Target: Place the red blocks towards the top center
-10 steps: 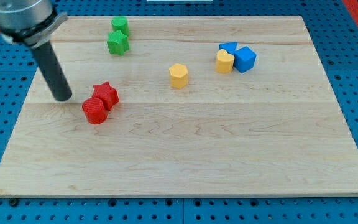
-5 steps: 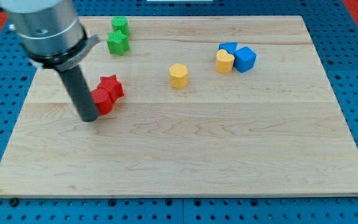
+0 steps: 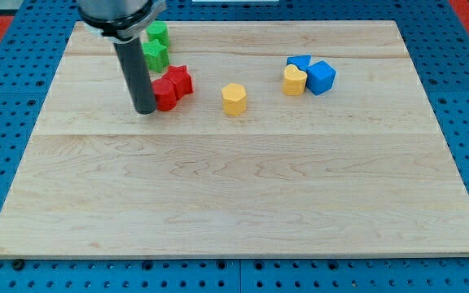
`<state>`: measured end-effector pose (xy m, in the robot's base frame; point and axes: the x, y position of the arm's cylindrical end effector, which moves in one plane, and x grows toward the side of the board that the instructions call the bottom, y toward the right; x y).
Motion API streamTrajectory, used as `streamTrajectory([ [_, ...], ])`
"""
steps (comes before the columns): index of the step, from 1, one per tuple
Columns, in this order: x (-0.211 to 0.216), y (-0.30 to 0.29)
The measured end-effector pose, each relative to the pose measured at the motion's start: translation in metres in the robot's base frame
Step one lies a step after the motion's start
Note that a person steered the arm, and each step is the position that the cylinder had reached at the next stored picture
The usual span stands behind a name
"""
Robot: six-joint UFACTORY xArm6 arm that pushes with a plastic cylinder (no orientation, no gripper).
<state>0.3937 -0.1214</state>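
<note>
Tip (image 3: 146, 111) now pressed against the left side of the red round block (image 3: 164, 94), red star block (image 3: 179, 80) touching just beyond it; nothing gripped, it's a bare rod. Over the last second both reds slid up and right from the left-middle of the table (image 3: 243, 203). They now sit beside the green blocks (image 3: 156, 47) near the top edge, left of center, so more rightward push needed

Bright, even overhead light; the blocks cast only faint short shadows, and the view is sharp, without glare.
</note>
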Motion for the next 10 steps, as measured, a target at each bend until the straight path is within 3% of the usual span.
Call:
streamTrajectory([
  [6,-0.111,0.043],
  [9,-0.155,0.108],
  [10,-0.128,0.073],
])
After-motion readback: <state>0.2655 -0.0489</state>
